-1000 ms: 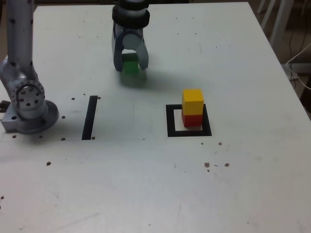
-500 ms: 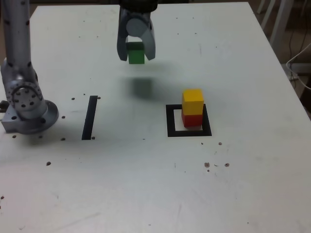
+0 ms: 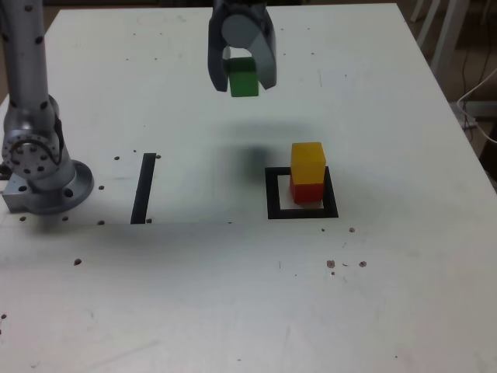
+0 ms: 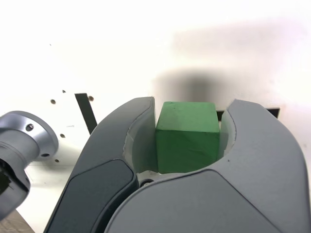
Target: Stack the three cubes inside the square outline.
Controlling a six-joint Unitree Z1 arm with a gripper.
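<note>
Green cube (image 3: 244, 80) clamped between the gripper (image 3: 241, 80) fingers, held clear above the table (image 3: 233, 295), up and to the exterior view's left of the square outline (image 3: 301, 193). Yellow cube (image 3: 307, 162) sits on red cube (image 3: 308, 191) inside the outline; the red one's front face is visible, and its footing looks off to the right. Wrist view is partly blocked by fingers and cube, showing much of the table and part of the black strip (image 4: 86, 111), square outline and arm base (image 4: 22, 150).

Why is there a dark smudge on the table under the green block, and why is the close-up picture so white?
In the exterior view, the smudge is a soft shadow cast by the pincer holding the green cube above the table. In the wrist view the table is washed out by glare, while the green cube stays sharp.
</note>
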